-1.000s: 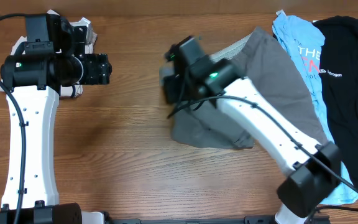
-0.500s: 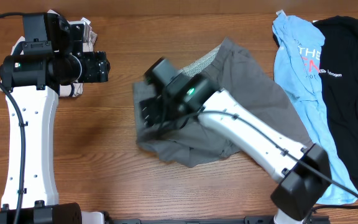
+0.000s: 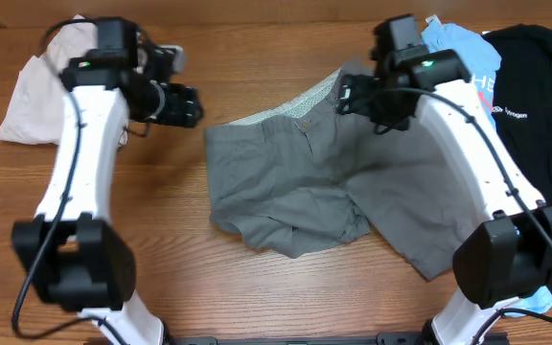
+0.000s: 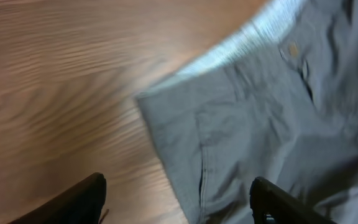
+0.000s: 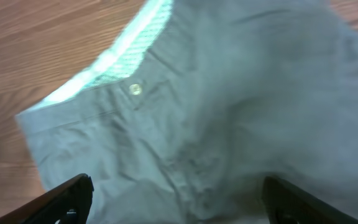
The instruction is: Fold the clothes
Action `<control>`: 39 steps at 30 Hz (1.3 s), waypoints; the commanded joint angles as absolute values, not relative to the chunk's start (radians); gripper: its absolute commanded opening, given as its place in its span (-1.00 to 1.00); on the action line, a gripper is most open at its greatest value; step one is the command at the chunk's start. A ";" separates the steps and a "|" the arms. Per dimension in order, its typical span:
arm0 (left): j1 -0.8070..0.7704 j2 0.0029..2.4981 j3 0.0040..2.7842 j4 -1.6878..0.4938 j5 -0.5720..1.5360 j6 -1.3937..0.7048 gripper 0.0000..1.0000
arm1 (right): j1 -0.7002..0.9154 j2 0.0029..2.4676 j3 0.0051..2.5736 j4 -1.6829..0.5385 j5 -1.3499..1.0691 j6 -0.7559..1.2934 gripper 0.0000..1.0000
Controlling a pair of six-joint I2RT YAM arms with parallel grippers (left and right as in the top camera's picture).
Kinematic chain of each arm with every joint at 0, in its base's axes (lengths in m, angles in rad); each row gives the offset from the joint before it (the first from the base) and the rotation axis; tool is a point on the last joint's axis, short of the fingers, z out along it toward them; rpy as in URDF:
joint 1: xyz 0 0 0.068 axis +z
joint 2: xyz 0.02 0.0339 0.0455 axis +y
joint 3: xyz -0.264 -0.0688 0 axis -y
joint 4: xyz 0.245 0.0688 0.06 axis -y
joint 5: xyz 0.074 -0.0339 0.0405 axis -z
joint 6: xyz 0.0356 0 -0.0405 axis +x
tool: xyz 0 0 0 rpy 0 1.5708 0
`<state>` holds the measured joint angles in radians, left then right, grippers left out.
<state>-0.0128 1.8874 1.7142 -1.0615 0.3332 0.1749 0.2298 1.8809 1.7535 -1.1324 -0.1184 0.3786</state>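
The grey shorts (image 3: 295, 182) lie spread across the middle of the table, waistband at the back with its pale speckled lining (image 3: 300, 103) showing. My left gripper (image 3: 188, 103) hovers open just left of the waistband's left corner. In the left wrist view that corner of the shorts (image 4: 272, 112) lies under and between the wide-apart fingers (image 4: 73, 202). My right gripper (image 3: 351, 96) hangs open over the right end of the waistband. In the right wrist view the shorts (image 5: 229, 106) and their button (image 5: 135, 89) fill the picture, and nothing is pinched.
Beige shorts (image 3: 32, 105) lie bunched at the back left. A light-blue printed tee (image 3: 446, 43) and a black tee (image 3: 540, 105) lie at the right edge, the grey shorts' right leg reaching toward them. Bare wood shows in front and to the left of the shorts.
My right gripper opened, let go of the grey shorts and swung back to the waistband's right end. The shorts now lie spread out. My left arm moved right, to the waistband's left corner.
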 commanded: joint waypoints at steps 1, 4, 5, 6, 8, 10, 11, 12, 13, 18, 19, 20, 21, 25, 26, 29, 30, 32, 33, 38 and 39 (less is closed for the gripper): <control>-0.089 1.965 1.731 -1.061 0.359 0.345 0.56 | 0.212 1.863 1.786 -1.153 -0.113 0.336 0.83; -0.129 2.023 1.731 -1.054 0.286 0.344 0.52 | 0.212 1.863 1.786 -1.161 -0.101 0.332 0.83; -0.139 2.044 1.731 -1.050 0.255 0.341 0.50 | 0.212 1.863 1.786 -1.162 -0.096 0.331 0.83; -0.146 2.069 1.731 -1.046 0.221 0.336 0.44 | 0.213 1.863 1.786 -1.161 -0.089 0.329 0.83; -0.146 2.095 1.731 -1.043 0.192 0.336 0.42 | 0.213 1.863 1.786 -1.161 -0.086 0.316 0.82; -0.146 2.118 1.731 -1.034 0.165 0.336 0.38 | 0.213 1.863 1.786 -1.160 -0.086 0.306 0.82; -0.144 2.128 1.731 -1.025 0.152 0.336 0.38 | 0.213 1.863 1.785 -1.159 -0.082 0.306 0.81; -0.142 2.137 1.731 -1.016 0.139 0.336 0.38 | 0.213 1.863 1.785 -1.158 -0.079 0.306 0.81; -0.139 2.140 1.731 -1.008 0.128 0.336 0.38 | 0.213 1.863 1.784 -1.157 -0.079 0.306 0.82; -0.138 2.164 1.731 -0.941 0.073 0.332 0.42 | 0.213 1.863 1.763 -1.136 -0.071 0.302 0.75; -0.138 2.169 1.731 -0.933 0.068 0.333 0.44 | 0.213 1.863 1.755 -1.131 -0.067 0.302 0.74; -0.138 2.177 1.731 -0.926 0.059 0.333 0.45 | 0.213 1.863 1.751 -1.129 -0.062 0.302 0.74; -0.140 2.183 1.731 -0.924 0.052 0.332 0.44 | 0.212 1.863 1.748 -1.128 -0.060 0.302 0.73; -0.143 2.199 1.731 -0.915 0.015 0.310 0.45 | 0.212 1.863 1.740 -1.126 -0.060 0.302 0.65; -0.143 2.199 1.731 -0.910 0.015 0.310 0.45 | 0.212 1.863 1.740 -1.122 -0.060 0.303 0.64; -0.143 2.199 1.731 -0.891 0.011 0.310 0.46 | 0.212 1.863 1.740 -1.111 -0.060 0.303 0.64; -0.142 2.199 1.731 -0.883 0.010 0.311 0.45 | 0.212 1.863 1.740 -1.110 -0.061 0.303 0.64; -0.143 2.200 1.731 -0.866 0.011 0.311 0.44 | 0.212 1.863 1.740 -1.109 -0.060 0.303 0.63; -0.143 2.201 1.731 -0.858 0.011 0.311 0.43 | 0.212 1.863 1.740 -1.109 -0.060 0.303 0.59; -0.146 2.204 1.731 -0.840 0.023 0.310 0.06 | 0.212 1.863 1.740 -1.108 -0.060 0.303 0.47; -0.146 2.204 1.730 -0.841 0.027 0.310 0.01 | 0.212 1.863 1.740 -1.108 -0.060 0.303 0.47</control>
